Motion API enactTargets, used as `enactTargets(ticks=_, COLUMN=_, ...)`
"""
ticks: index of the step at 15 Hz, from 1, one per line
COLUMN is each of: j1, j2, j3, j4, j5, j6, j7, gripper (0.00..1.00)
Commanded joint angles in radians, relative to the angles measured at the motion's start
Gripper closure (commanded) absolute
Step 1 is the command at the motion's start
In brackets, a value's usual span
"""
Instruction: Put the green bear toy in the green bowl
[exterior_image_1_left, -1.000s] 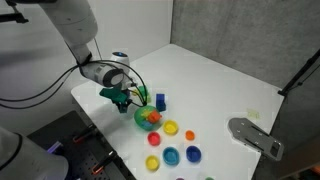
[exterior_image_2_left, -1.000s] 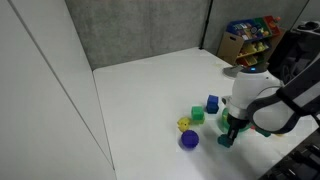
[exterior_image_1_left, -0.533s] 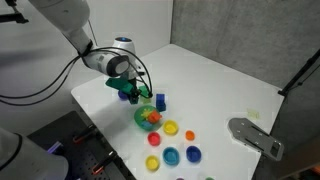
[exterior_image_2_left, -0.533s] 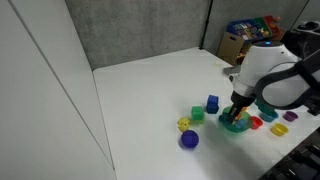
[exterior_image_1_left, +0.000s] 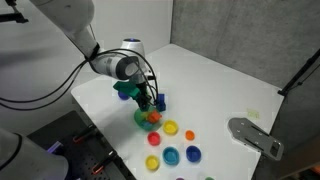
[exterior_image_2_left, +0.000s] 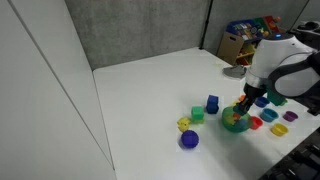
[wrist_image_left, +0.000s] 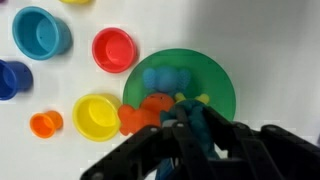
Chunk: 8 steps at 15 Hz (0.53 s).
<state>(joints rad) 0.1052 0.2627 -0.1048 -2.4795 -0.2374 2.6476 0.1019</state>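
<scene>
The green bowl (wrist_image_left: 216, 82) is round and bright green and holds a blue toy (wrist_image_left: 160, 78) and an orange toy (wrist_image_left: 145, 110). It shows in both exterior views (exterior_image_1_left: 141, 120) (exterior_image_2_left: 236, 126). My gripper (wrist_image_left: 192, 138) is shut on the green bear toy (wrist_image_left: 198, 126), a small dark teal figure held between the fingers just above the bowl's near edge. In both exterior views the gripper (exterior_image_1_left: 146, 101) (exterior_image_2_left: 243, 104) hangs right over the bowl; the bear is mostly hidden by the fingers there.
Small cups lie beside the bowl: cyan (wrist_image_left: 40, 30), red (wrist_image_left: 113, 48), yellow (wrist_image_left: 97, 115), orange (wrist_image_left: 44, 124), dark blue (wrist_image_left: 8, 78). A purple ball (exterior_image_2_left: 189, 140), yellow block (exterior_image_2_left: 184, 124), light-green block (exterior_image_2_left: 198, 115) and blue block (exterior_image_2_left: 212, 103) sit nearby. The table edge is close.
My gripper has carried the bear from beside the blocks across to a spot over the green bowl, staying shut on it.
</scene>
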Motion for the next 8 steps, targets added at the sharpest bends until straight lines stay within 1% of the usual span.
enactTargets(ticks=1, j1=-0.012, j2=0.004, j3=-0.014, j4=-0.002, j5=-0.037, j6=-0.036, j7=0.048, gripper=0.50)
enactTargets(ticks=2, j1=-0.017, j2=0.002, j3=-0.011, j4=-0.003, j5=-0.029, j6=-0.047, j7=0.042, gripper=0.49)
enactTargets(ticks=3, j1=-0.020, j2=0.000, j3=-0.008, j4=-0.002, j5=-0.024, j6=-0.057, j7=0.039, gripper=0.45)
enactTargets(ticks=6, j1=-0.024, j2=-0.021, j3=-0.002, j4=0.003, j5=-0.009, j6=-0.096, j7=0.043, gripper=0.23)
enactTargets(ticks=8, j1=-0.024, j2=-0.037, j3=-0.002, j4=0.016, j5=-0.003, j6=-0.137, j7=0.059, gripper=0.05)
